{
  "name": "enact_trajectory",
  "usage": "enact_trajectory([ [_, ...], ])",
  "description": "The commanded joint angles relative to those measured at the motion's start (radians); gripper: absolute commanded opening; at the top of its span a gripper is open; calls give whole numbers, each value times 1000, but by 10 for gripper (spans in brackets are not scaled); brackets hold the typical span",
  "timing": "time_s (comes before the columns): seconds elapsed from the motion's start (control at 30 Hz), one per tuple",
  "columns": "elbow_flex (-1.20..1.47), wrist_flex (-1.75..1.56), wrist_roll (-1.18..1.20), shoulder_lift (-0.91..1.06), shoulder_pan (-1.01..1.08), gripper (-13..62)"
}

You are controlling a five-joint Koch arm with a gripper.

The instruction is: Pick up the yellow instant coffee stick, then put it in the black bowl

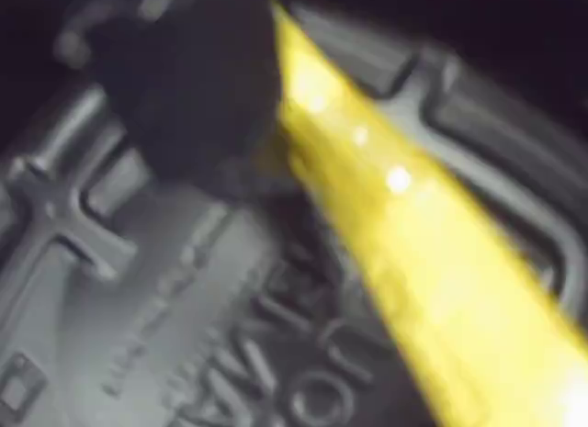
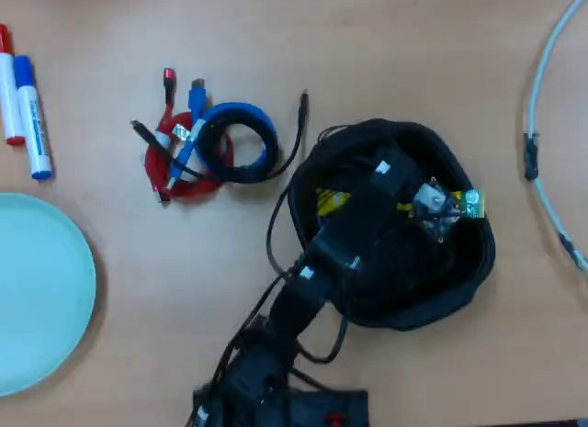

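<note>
In the wrist view the yellow instant coffee stick (image 1: 404, 225) runs blurred from the top middle to the bottom right, above the embossed floor of the black bowl (image 1: 138, 289). A dark jaw presses against its upper end, and my gripper (image 1: 276, 124) is part open. In the overhead view my gripper (image 2: 397, 203) hangs inside the black bowl (image 2: 459, 280). The stick (image 2: 331, 202) lies across the bowl under the arm. Its green end (image 2: 471, 202) reaches the bowl's right rim.
In the overhead view a pale turquoise plate (image 2: 37, 289) sits at the left edge. Red- and blue-capped markers (image 2: 28, 115) lie above it. A bundle of coiled cables (image 2: 211, 147) lies left of the bowl, and a grey cable (image 2: 542, 124) curves along the right edge.
</note>
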Motion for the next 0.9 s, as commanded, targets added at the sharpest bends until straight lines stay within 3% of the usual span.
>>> enact_trajectory([
  [0.0, -28, 81, 5, 149, -6, 363],
  [0.17, 9, 118, 9, 285, -49, 362],
  [0.43, 288, 26, 94, 523, -264, 362],
  [0.87, 1101, -503, 272, 953, -572, 361],
])
